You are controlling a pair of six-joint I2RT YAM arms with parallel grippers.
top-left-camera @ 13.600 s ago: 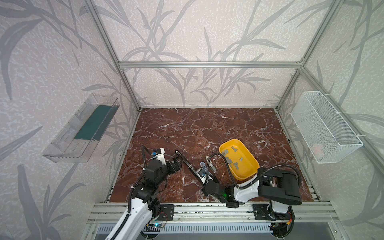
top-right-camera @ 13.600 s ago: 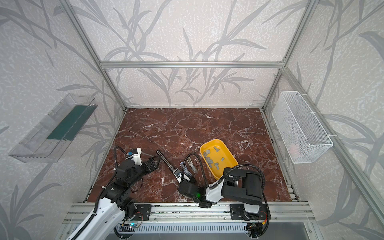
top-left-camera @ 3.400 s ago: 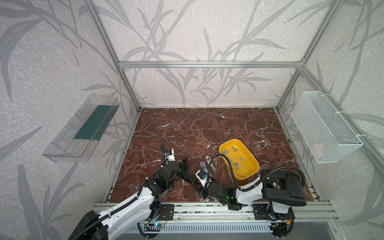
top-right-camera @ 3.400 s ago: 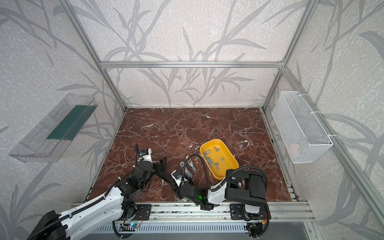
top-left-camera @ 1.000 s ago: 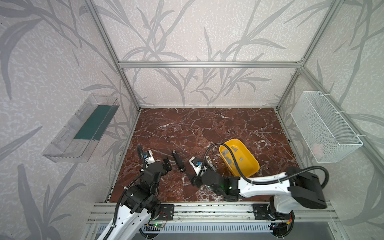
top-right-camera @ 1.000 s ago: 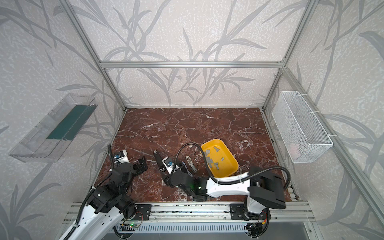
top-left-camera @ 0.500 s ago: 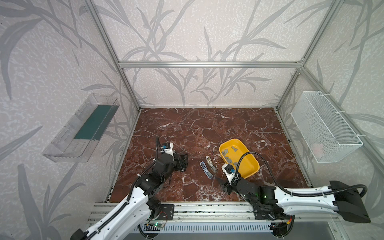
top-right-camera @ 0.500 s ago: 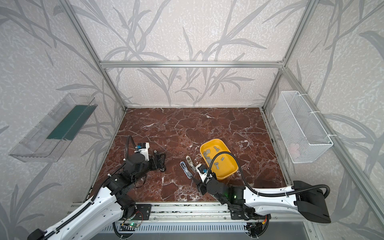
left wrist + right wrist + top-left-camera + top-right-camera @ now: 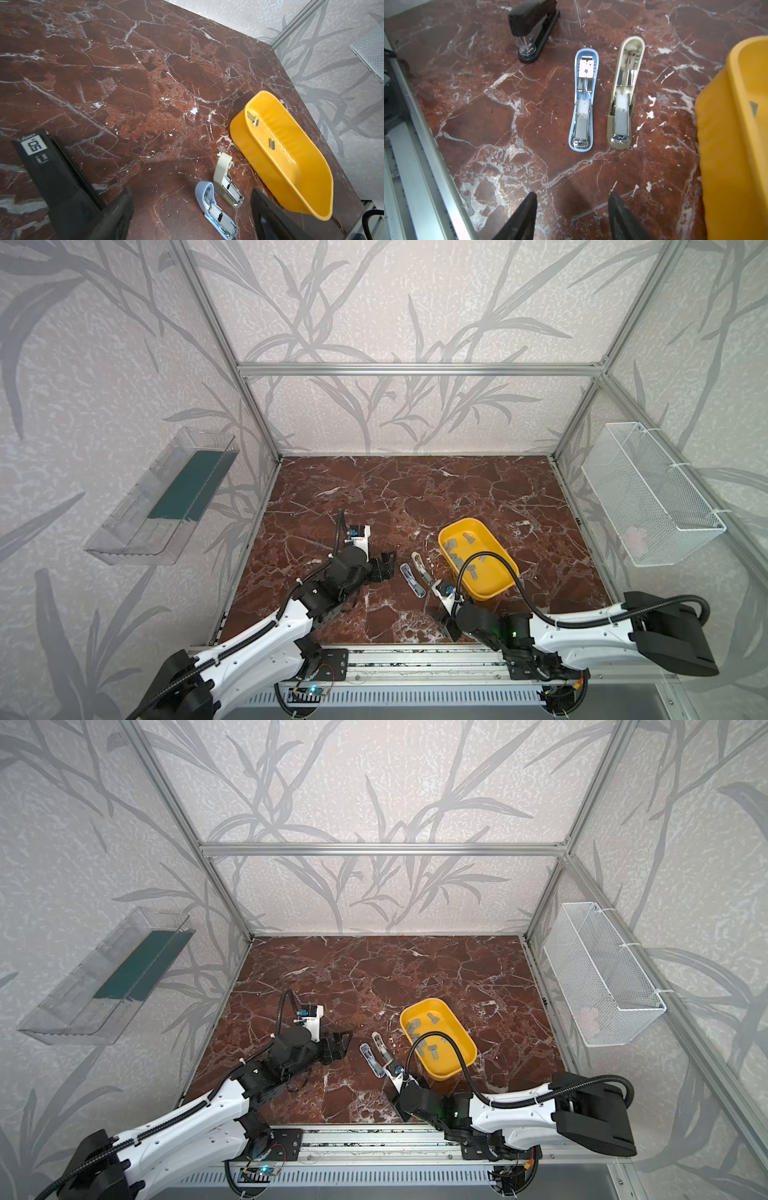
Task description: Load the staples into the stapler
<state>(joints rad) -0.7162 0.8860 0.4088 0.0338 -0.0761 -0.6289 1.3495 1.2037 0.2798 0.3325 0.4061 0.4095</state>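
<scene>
Status: neither arm carries anything. The left jaws, on the left arm (image 9: 266,635), stand spread wide with only bare table (image 9: 145,104) between them. The right jaws, on the right arm (image 9: 582,626), stand partly spread and are also empty. The staples (image 9: 252,118) lie loose in the yellow tray (image 9: 255,164), ahead of the right jaws and off to their right, well apart from both sets of jaws. The blue stapler (image 9: 582,99) and the beige stapler (image 9: 625,93) lie hinged open directly ahead of the right jaws, side by side but not touching, channels facing up. Whether either channel already carries a strip cannot be told. The black stapler (image 9: 533,27) stands closed just beside the outer face of one left jaw, not gripped. Judged step: bringing the open right jaws to the small open staplers. The next move calls for carrying the right jaws away from the tray, to the near ends of the small open staplers. Clearances: the front rail (image 9: 415,166) runs close beside the right jaws, the tray wall rises just to their right, and the gap between the two small staplers is narrow. Open table lies beyond the staplers, away from the rail
</scene>
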